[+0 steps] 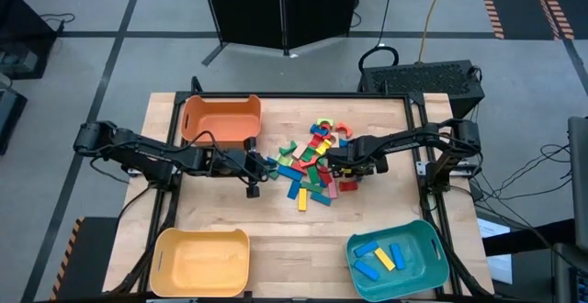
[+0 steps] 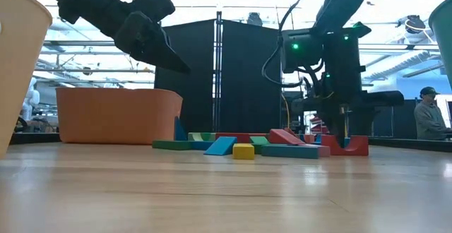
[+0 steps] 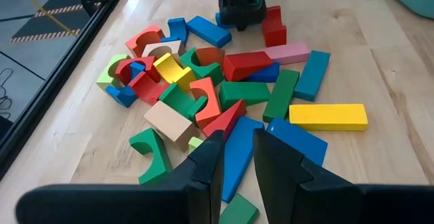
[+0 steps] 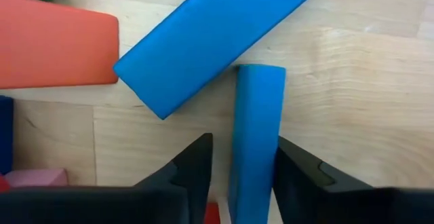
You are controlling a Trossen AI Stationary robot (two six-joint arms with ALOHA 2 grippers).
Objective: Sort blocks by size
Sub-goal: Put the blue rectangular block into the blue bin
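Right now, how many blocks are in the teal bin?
4 in the teal bin: a blue bar toward the pile, a yellow bar in the middle, two blue bars beside it. More may sit hidden near the rim.

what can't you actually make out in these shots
- Orange bin: the low view shows only its wall, which hides any contents.
- Right gripper: fingers flank a blue bar, but whether they touch it is unclear.
- Person: far off in the low view, too small for detail.
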